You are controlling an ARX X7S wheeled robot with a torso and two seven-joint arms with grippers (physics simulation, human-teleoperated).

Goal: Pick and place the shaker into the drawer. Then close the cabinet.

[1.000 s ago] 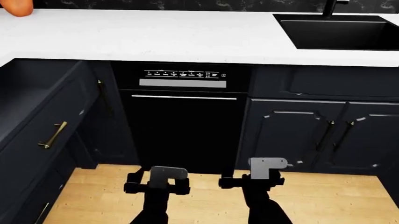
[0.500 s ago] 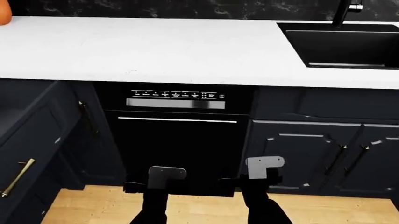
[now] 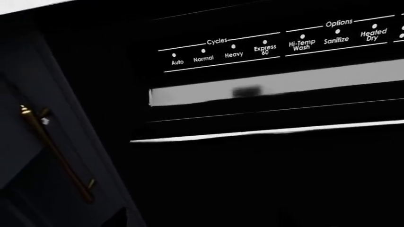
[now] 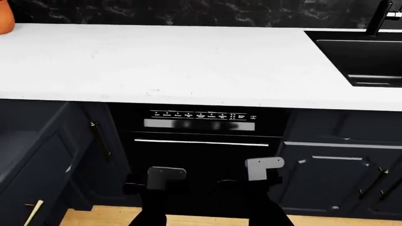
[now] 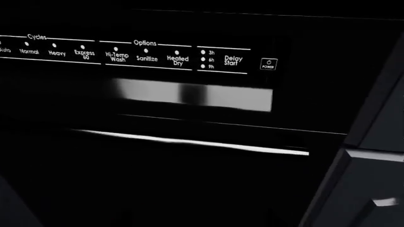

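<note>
Both pincers low before the dishwasher (image 4: 201, 155), left pincer (image 4: 164, 188) and right pincer (image 4: 261, 181) holding nothing visible, openness unclear, open drawer (image 4: 28, 155) at left, white tabletop (image 4: 176, 61) above.

Dishwasher (image 4: 201, 155) under counter (image 4: 188, 61), btwn open drawer (image 4: 31, 160) & cabinet (image 4: 339, 174).

Tilted upward since a second ago: more desk (image 4: 188, 61) in sight, dishwasher (image 4: 201, 155) lower in view, floor (image 4: 94, 217) nearly gone, open drawer (image 4: 31, 165) shifted down.
</note>
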